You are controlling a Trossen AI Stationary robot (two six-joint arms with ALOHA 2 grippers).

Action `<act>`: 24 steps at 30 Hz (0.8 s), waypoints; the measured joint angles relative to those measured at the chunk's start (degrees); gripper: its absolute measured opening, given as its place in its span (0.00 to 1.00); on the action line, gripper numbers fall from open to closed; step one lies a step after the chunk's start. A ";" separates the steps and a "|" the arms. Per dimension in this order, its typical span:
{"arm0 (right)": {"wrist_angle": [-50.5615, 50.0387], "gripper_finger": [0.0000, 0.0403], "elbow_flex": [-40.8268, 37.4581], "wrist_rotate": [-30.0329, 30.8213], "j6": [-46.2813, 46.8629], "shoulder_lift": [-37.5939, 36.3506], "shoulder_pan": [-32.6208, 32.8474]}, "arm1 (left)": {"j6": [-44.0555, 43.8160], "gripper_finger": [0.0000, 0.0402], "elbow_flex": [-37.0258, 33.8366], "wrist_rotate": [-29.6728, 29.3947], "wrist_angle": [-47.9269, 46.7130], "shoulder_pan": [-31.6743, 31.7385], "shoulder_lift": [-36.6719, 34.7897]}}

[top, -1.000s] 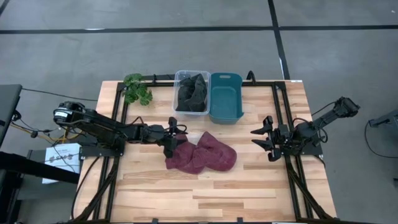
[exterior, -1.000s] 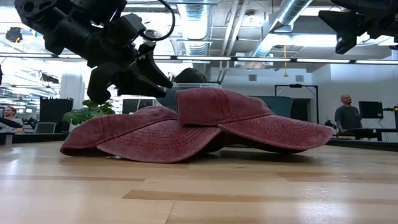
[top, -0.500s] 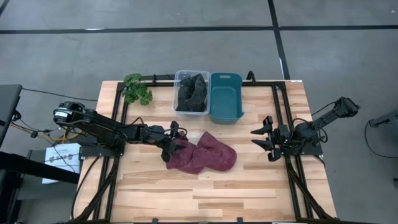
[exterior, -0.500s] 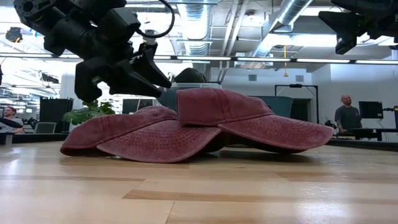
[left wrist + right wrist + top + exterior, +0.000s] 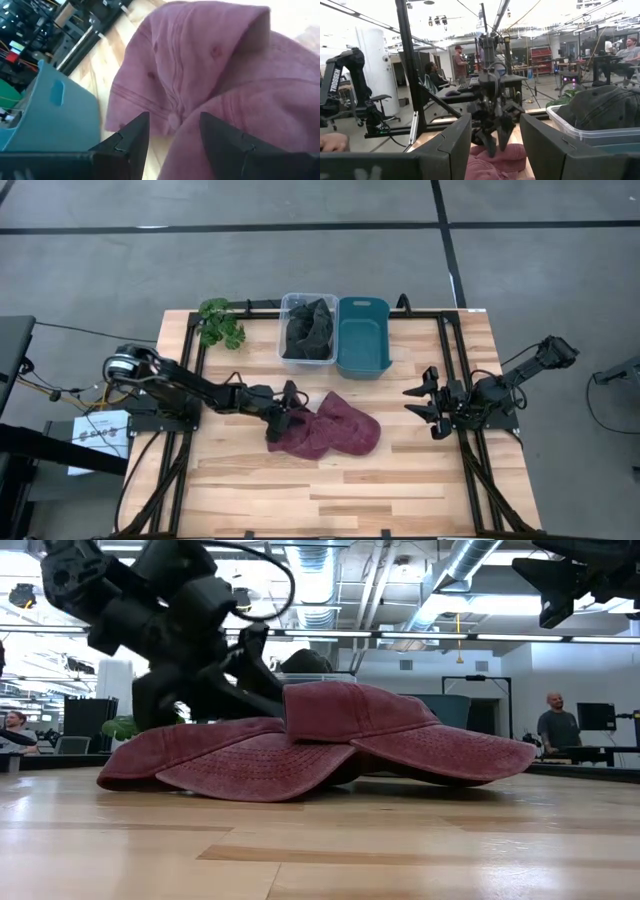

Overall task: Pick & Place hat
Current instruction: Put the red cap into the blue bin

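High view first: two maroon caps [image 5: 325,426] of washed, faded cotton lie heaped together mid-table on the pale wood-plank tabletop [image 5: 400,490], brims overlapping; the left gripper [image 5: 287,405] is down at the heap's left edge, jaws part open, nothing pinched between them; the left wrist view shows its dark fingers [image 5: 131,136] straddling the spot where one cap's curved brim laps over the other's seamed crown, button and stitched panels plain to see; from the low view the brims sweep flat and broad across the boards, the soft crowns rounded above, and the left arm's black housing sits right behind them; the right gripper [image 5: 428,402] hangs clear over the table's right side, well apart from the caps, fingers open and empty; behind the caps stand a clear plastic bin [image 5: 307,328] stuffed with dark crumpled hats and, touching it, a teal plastic bin [image 5: 363,336]; a leafy green plant [image 5: 220,322] sits at the far left corner.
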 joint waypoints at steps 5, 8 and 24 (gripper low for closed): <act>0.00 0.40 0.00 0.00 -0.02 0.00 0.00 | -0.89 0.43 3.72 5.28 0.24 -0.22 3.30; 0.00 0.40 0.00 0.00 0.00 0.00 0.00 | -2.35 0.43 6.12 6.45 0.26 -0.33 5.63; -0.02 0.40 0.00 0.00 0.02 0.00 0.00 | -9.56 0.43 8.54 6.54 -0.27 -2.68 4.26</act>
